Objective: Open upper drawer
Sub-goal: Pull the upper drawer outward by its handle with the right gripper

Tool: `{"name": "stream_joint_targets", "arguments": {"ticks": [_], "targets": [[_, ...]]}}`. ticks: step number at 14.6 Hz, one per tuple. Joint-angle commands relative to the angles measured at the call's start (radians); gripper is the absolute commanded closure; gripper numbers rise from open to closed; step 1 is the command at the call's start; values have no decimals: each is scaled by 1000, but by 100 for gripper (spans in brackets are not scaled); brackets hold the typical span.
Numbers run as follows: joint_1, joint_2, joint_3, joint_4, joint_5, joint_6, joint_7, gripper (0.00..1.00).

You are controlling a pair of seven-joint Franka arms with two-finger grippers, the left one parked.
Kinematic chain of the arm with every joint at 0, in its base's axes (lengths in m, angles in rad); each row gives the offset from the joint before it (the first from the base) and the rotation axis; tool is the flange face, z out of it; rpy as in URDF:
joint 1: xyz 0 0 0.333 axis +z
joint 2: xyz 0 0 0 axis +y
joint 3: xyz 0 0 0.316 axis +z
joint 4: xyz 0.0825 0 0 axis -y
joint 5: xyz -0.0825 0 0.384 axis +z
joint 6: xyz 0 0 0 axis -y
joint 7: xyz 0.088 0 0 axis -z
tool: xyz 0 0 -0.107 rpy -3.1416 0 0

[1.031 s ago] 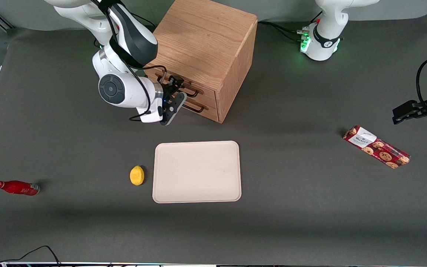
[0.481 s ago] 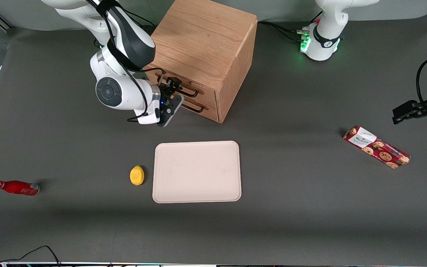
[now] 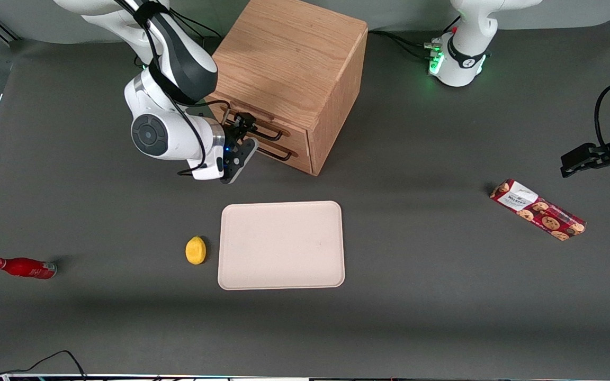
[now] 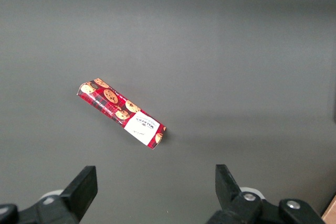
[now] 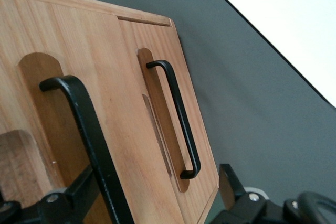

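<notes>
Nearest the front camera on the desk (image 3: 421, 317) we see a red bottle (image 3: 22, 267) lying toward the working arm's end, a yellow lemon (image 3: 195, 250) just beside a pale tray (image 3: 281, 245), and a biscuit packet (image 3: 537, 209) toward the parked arm's end. Farther from the camera than the tray stands the wooden cabinet (image 3: 294, 58), its drawer fronts turned at an angle toward the working arm.

The pincer (image 3: 243, 138) sits right at the cabinet's front, level with the upper drawer (image 3: 241, 119). In the right wrist view the upper drawer's handle (image 5: 86, 129), a thin dark bar, runs close between the two fingers (image 5: 233, 187), which stand apart on either side of it, so we judge the pincer open around the bar, not yet clamped. The lower drawer's handle (image 5: 176, 116) lies parallel and farther off.

The bar's long axis runs along the drawer front, crosswise to the fingers' gap. The drawer looks closed, flush with the front. The forearm lies roughly level, wrist bent toward the cabinet. We judge that the next move calls for closing on the bar, then pulling straight away from the front.
</notes>
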Motion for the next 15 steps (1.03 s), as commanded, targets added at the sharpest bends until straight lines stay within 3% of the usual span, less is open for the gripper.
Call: {"name": "stream_joint_targets", "arguments": {"ticks": [1,6,8,15], "targets": [[-11,-10,-6,-10,-4,18,-55,0],[-12,2,-44,-4,-19,38,-120,0],[-12,10,-53,5,-74,52,-127,0],[-12,48,-70,41,-81,55,-127,0]]}}
